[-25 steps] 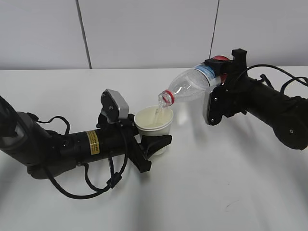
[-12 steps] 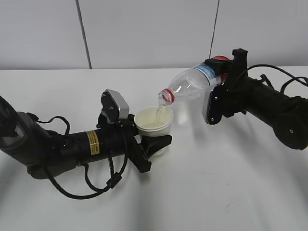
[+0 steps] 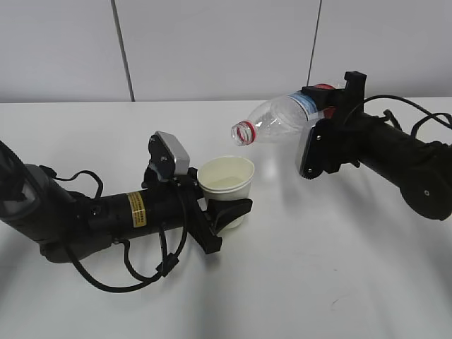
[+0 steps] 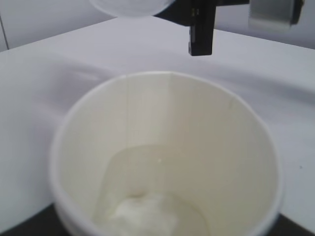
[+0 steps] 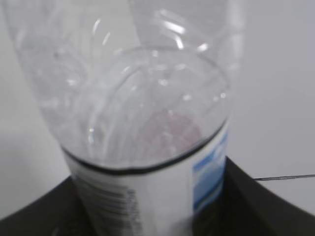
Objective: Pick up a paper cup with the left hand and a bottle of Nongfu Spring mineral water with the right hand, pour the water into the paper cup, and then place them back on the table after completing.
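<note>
My left gripper (image 3: 224, 206) is shut on a white paper cup (image 3: 227, 185), held upright just above the white table (image 3: 318, 268). The left wrist view looks into the cup (image 4: 167, 147); clear water (image 4: 152, 196) lies in its bottom. My right gripper (image 3: 326, 116) is shut on a clear Nongfu Spring bottle (image 3: 282, 120) with a white-blue label and red neck ring. The bottle lies nearly level, its open mouth up and right of the cup's rim, with no stream showing. In the right wrist view the bottle (image 5: 142, 123) fills the frame between dark jaws.
A grey-white panelled wall (image 3: 212, 49) stands behind the table. Black cables (image 3: 127, 275) loop from the left arm onto the tabletop. A small dark scuff mark (image 3: 332, 302) lies on the table at the front right.
The right gripper has tipped the bottle back up to nearly level and the water stream into the cup has stopped. The left arm and cup have not moved.
</note>
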